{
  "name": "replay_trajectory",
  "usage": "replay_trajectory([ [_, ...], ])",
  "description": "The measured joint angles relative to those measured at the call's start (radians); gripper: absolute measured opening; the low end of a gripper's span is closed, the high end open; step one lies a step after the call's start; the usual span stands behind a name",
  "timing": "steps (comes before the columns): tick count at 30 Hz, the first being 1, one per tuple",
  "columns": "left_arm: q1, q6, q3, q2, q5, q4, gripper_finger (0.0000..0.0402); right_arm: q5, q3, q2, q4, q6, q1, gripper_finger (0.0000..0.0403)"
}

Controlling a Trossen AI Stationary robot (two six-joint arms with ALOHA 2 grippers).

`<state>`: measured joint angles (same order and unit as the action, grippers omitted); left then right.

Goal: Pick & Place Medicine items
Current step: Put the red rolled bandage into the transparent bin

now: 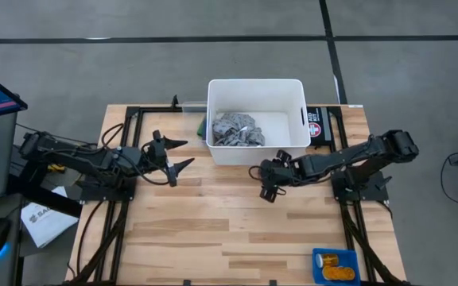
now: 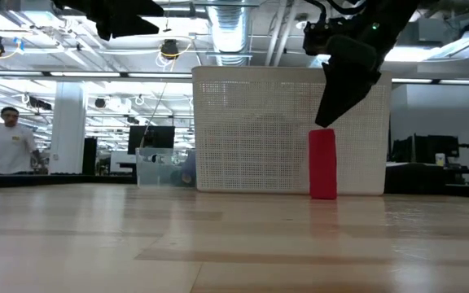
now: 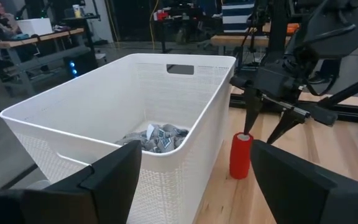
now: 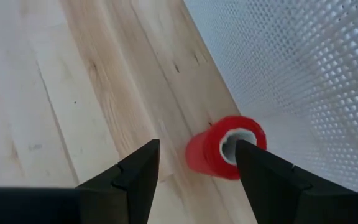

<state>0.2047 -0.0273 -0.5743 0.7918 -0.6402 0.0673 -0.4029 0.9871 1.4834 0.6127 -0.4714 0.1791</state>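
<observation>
Right beside the white bin's (image 1: 294,152) front wall we see a red tube (image 2: 322,163) standing upright on the wooden table (image 1: 213,230), its pale top open to the right wrist view. The right gripper (image 1: 271,181) hangs just above it with its fingers (image 3: 251,112) spread apart, one tip close over the tube's top, not gripping it. Inside the bin lies a crumpled grey rag (image 1: 237,129). Well apart, at the table's near right corner, small orange things (image 1: 336,265) sit in a blue tray (image 1: 318,258).

The left gripper (image 1: 180,155) waits left of the bin, fingers parted and holding nothing. A black-and-red box (image 1: 316,125) right of the bin carries white lettering that reads "AID KIT", and a printed sheet (image 1: 42,218) left of the table shows letters too small to make out.
</observation>
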Motion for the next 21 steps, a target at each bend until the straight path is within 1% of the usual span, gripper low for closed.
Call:
replay_trajectory([
  [21, 0.000, 0.000, 0.000, 0.000, -0.004, 0.000, 0.0290, 0.005, -0.001, 0.011, 0.014, 0.007, -0.024, 0.0207],
])
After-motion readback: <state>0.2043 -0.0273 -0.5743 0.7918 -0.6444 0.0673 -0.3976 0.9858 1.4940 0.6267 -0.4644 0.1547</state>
